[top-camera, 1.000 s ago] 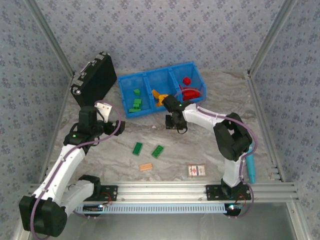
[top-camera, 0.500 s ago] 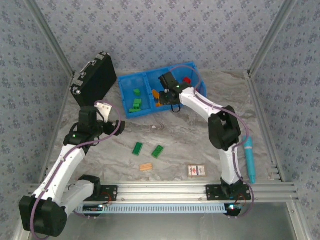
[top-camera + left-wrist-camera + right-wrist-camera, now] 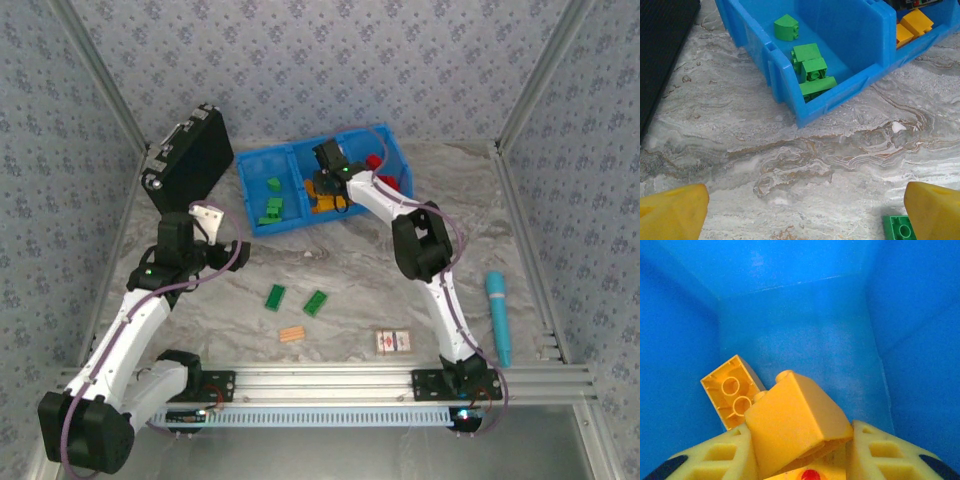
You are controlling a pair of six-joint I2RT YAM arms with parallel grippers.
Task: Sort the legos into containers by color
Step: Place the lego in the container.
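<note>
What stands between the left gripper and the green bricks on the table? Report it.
Nothing visible. Only bare table separates the open left gripper from the two green bricks, and bare table also lies between them and the left bin.

Blue three-bin tray (image 3: pixel 786 87) at the surface's far side: green bricks (image 3: pixel 810 70) left, orange-yellow bricks (image 3: pixel 730 390) middle, with one tilted brick (image 3: pixel 795 425) pinched in the right hand (image 3: pixel 800 460), and red bricks (image 3: pixel 374 161) right. Two loose green bricks (image 3: pixel 275 296) lie nearer, side by side.
</note>
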